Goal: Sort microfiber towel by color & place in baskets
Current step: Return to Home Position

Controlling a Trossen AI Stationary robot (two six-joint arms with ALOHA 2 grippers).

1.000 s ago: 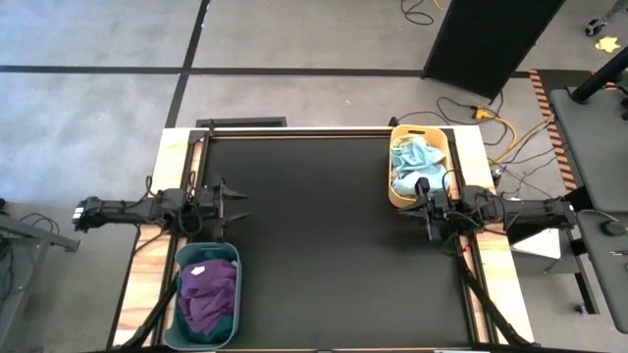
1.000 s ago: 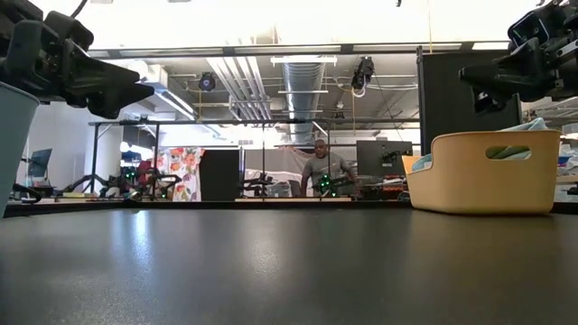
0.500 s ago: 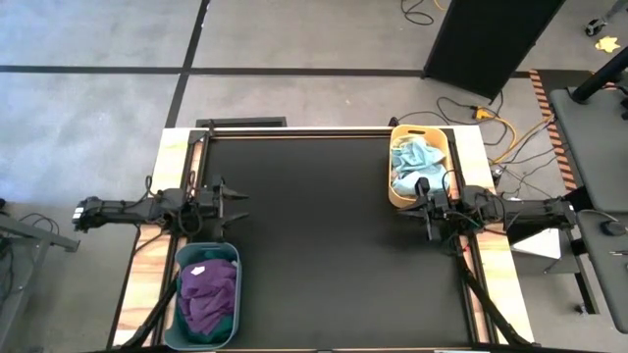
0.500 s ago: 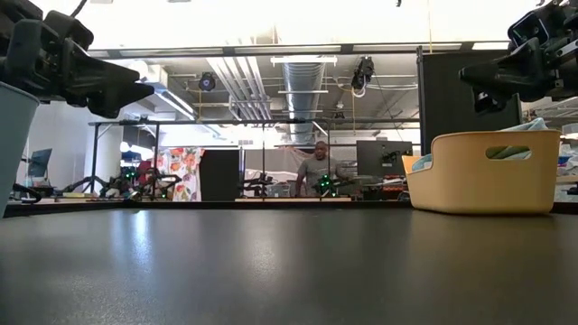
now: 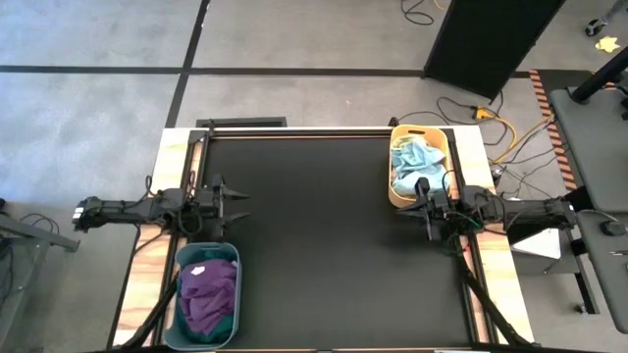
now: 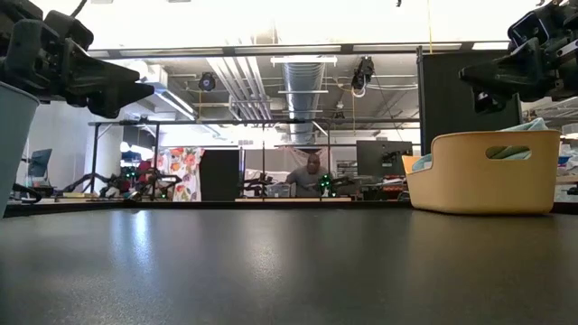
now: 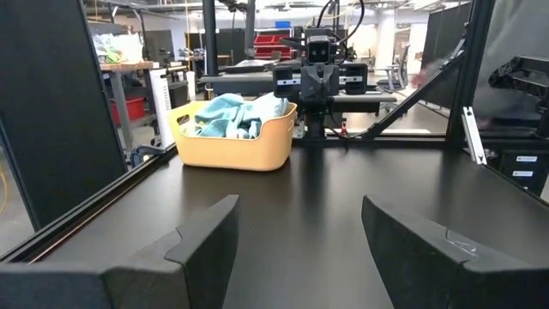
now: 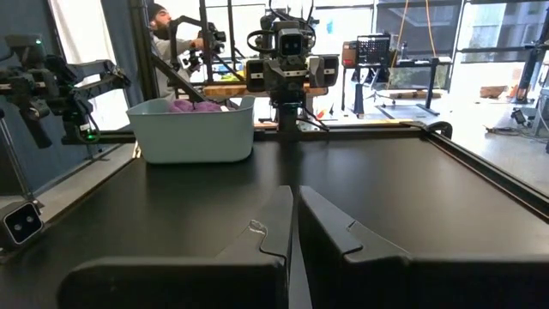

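Observation:
A yellow basket (image 5: 420,167) at the table's far right holds light blue towels (image 5: 416,160); it also shows in the low view (image 6: 492,171) and left wrist view (image 7: 232,136). A grey-teal basket (image 5: 207,296) at the near left holds purple towels (image 5: 208,292); the right wrist view shows it (image 8: 191,128). My left gripper (image 5: 238,200) hovers open above the table's left side, just beyond the grey basket. My right gripper (image 5: 422,214) hovers shut at the right side, just nearer than the yellow basket. Neither holds anything.
The black tabletop (image 5: 324,245) lies bare between the two arms. Wooden side strips and metal frame rails (image 5: 471,284) border it. A person (image 6: 312,171) stands far off in the room beyond the table.

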